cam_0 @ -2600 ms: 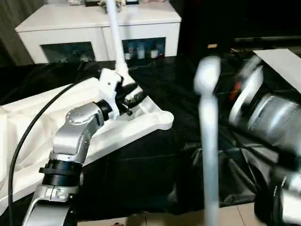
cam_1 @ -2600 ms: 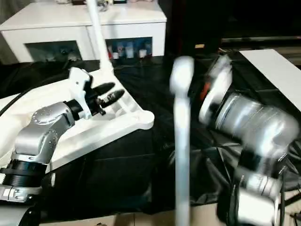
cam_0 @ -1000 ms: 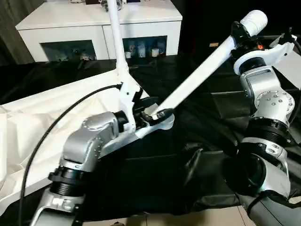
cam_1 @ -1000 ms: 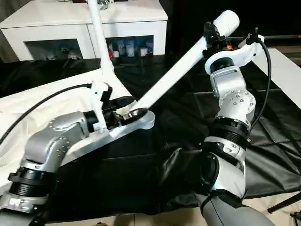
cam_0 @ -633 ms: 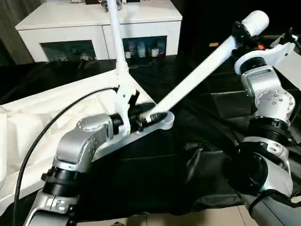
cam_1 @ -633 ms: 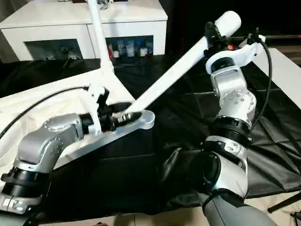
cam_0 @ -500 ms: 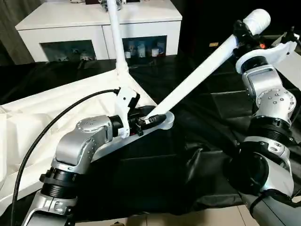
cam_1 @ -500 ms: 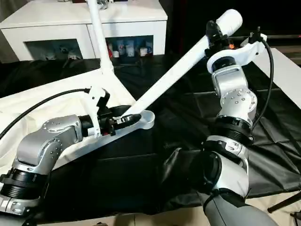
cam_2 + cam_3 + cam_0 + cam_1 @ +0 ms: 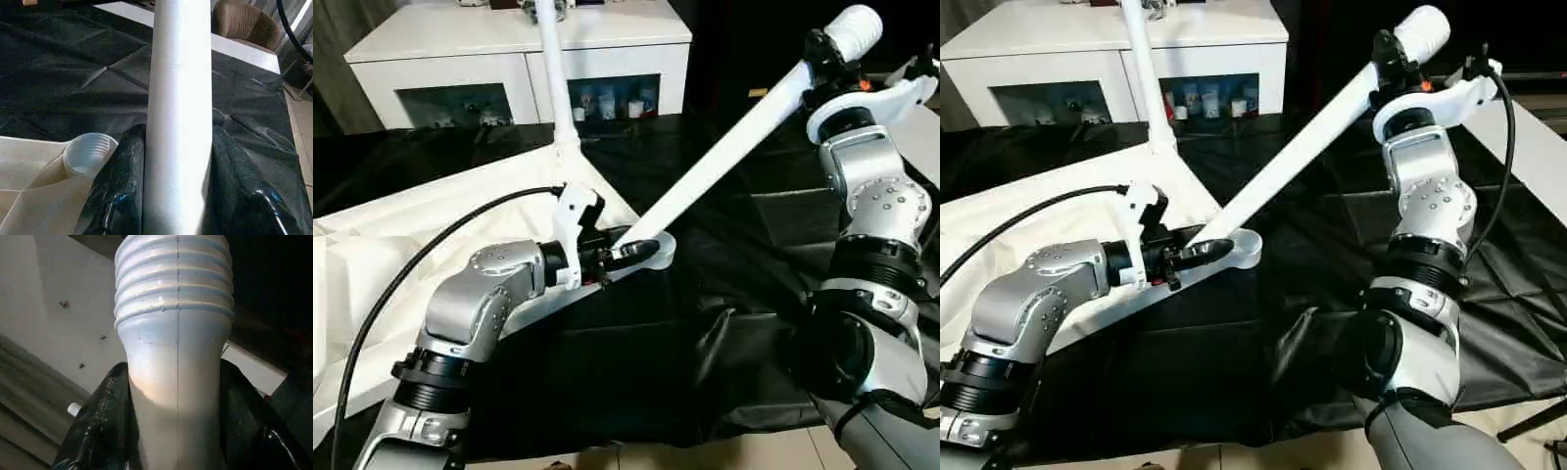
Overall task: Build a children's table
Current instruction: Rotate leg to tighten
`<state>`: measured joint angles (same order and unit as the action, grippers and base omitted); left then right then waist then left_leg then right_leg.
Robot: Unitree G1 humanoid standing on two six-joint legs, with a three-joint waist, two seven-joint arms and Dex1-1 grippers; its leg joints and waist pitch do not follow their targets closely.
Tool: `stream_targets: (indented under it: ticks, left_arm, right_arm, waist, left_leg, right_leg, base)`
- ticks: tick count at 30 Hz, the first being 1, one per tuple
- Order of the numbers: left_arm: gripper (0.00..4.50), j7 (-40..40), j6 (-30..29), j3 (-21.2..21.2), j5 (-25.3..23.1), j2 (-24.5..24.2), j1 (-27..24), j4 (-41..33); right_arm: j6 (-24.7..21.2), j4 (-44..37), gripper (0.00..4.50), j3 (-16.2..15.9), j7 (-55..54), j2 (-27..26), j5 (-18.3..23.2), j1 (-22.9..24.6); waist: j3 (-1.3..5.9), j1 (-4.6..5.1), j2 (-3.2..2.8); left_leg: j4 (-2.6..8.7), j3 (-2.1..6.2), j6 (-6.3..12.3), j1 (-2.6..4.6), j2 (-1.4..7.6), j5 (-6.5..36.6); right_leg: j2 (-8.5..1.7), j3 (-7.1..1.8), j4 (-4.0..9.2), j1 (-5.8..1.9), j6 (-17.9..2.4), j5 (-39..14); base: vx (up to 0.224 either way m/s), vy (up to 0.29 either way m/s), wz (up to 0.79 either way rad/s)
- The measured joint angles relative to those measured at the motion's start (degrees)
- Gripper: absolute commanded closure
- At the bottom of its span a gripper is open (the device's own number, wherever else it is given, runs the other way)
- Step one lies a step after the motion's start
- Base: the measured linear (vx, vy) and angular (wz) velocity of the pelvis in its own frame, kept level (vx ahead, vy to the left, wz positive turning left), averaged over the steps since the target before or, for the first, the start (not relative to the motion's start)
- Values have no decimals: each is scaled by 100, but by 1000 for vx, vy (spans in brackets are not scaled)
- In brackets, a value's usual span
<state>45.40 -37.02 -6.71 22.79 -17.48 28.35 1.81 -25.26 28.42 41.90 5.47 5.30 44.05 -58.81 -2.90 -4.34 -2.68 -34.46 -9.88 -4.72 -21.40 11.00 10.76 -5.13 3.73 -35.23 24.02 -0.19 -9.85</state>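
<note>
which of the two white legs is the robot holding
The slanted leg, gripped by the right gripper and left gripper. The other leg stands upright in the tabletop, untouched.

White tube leg (image 9: 734,147) with ridged threaded end, white tabletop (image 9: 431,211), black crinkled floor sheet (image 9: 636,362), silver forearms, black fingers (image 9: 120,196), white cabinet (image 9: 519,49)
</note>
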Motion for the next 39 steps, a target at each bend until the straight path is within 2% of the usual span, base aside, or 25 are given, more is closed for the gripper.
stream_targets:
  ticks: [1, 3, 8, 14, 16, 18, 19, 21, 23, 25, 26, 27, 31, 35, 39]
  left_arm:
    - [302, 6, 6, 0, 2, 0, 22, 28]
    - [302, 13, 32, 0, 3, -5, 42, 57]
    - [308, -117, 143, 374, 7, -43, 125, 321]
    - [309, 205, 242, 421, 127, -259, 196, 328]
    - [309, 299, 255, 415, 114, -382, 222, 359]
    - [309, 373, 328, 397, 6, -591, 287, 421]
    - [309, 397, 378, 372, -75, -698, 321, 447]
    - [309, 437, 457, 341, -234, -888, 387, 536]
    - [309, 438, 487, 319, -397, -1094, 444, 705]
    - [309, 431, 506, 295, -553, -1191, 554, 874]
    - [309, 452, 565, 252, -591, -1255, 594, 916]
    - [309, 464, 591, 229, -630, -1278, 606, 919]
    - [309, 560, 596, 116, -690, -1350, 609, 918]
    - [309, 684, 607, 0, -742, -1406, 611, 821]
    - [309, 887, 625, -108, -800, -1542, 612, 784]
  right_arm:
    - [27, 2, 227, -11, 0, 1, 1, 0]
    - [51, 1, 192, -26, 3, 2, 5, 0]
    - [-102, -21, 150, -357, 86, 61, -47, 47]
    - [-323, -62, 94, -430, 111, 75, -65, 348]
    - [-365, -176, 84, -615, 242, 134, -98, 541]
    - [-306, -356, 62, -1228, 614, 462, -564, 807]
    - [-145, -420, 62, -1661, 825, 716, -951, 917]
    - [519, -565, 47, -2727, 1306, 1316, -2075, 1068]
    - [1205, -641, 29, -3508, 1737, 1697, -2969, 1095]
    - [1571, -675, 14, -3837, 1918, 1776, -3368, 1097]
    - [1924, -663, 9, -4201, 2051, 1963, -3769, 1100]
    - [2192, -631, 4, -4425, 2117, 2106, -4065, 1100]
    - [2979, -396, 0, -5108, 2063, 2533, -5091, 1087]
    - [3693, 452, 0, -6146, 1753, 2992, -6404, 718]
    - [4191, 1332, 0, -6606, 1423, 3030, -7157, 330]
  waist:
    - [0, 3, -1]
    - [0, 16, -1]
    - [-5, 113, -14]
    - [-8, 108, -23]
    - [-9, 100, -23]
    - [-11, 89, -26]
    - [-11, 83, -26]
    - [-12, 81, -28]
    - [-12, 105, -25]
    - [-12, 125, -27]
    - [-13, 120, -28]
    - [-13, 111, -28]
    - [-16, 88, -21]
    - [-24, 94, -6]
    - [-28, 130, -2]
  left_leg:
    - [0, 0, 0, 0, 0, 0]
    - [0, 0, 0, 0, 0, 0]
    - [0, 4, 0, -2, 0, 0]
    - [0, 3, 0, -2, -1, 0]
    - [0, 4, 0, -1, 0, 0]
    - [-1, 5, 0, -4, 0, 0]
    - [-1, 6, 0, -6, 0, 0]
    - [-3, 6, 0, -7, -1, 0]
    - [-3, 5, -1, -2, 0, 0]
    - [-4, 6, -1, 0, 0, 0]
    - [-4, 7, -1, -1, 0, 0]
    - [-6, 6, 0, -1, 0, 0]
    - [-14, 6, 3, -10, -1, 1]
    - [-31, 6, 7, -17, 0, 3]
    - [-42, 6, 8, -29, 1, 4]
  right_leg:
    - [0, 0, 0, 0, 0, 0]
    - [0, 0, 1, -1, 0, 0]
    - [1, 3, 1, -1, 0, 0]
    - [0, 3, 2, -2, -1, 0]
    - [0, 5, 0, -3, -1, 0]
    - [0, 6, 0, -2, -1, 0]
    - [0, 6, 0, -2, -1, 0]
    - [-2, 6, 2, -3, -1, 0]
    - [1, 6, 0, -5, 0, 0]
    - [2, 5, -4, -5, 0, 0]
    - [1, 5, -4, -4, 0, 0]
    - [0, 5, -4, -5, 0, 0]
    - [-2, 5, -3, -6, -1, 0]
    - [-4, 6, -10, -4, -2, 1]
    - [-3, 5, -21, 8, -2, 1]
  base:
    - [0, 0, 0]
    - [0, 0, 0]
    - [0, 0, 0]
    - [0, 0, 0]
    - [0, 0, 0]
    - [0, 0, 0]
    - [0, 0, 0]
    - [0, 0, 0]
    - [0, 0, 0]
    - [0, 0, 0]
    - [0, 0, 0]
    - [0, 0, 0]
    - [0, 0, 0]
    - [0, 0, 0]
    - [0, 0, 0]
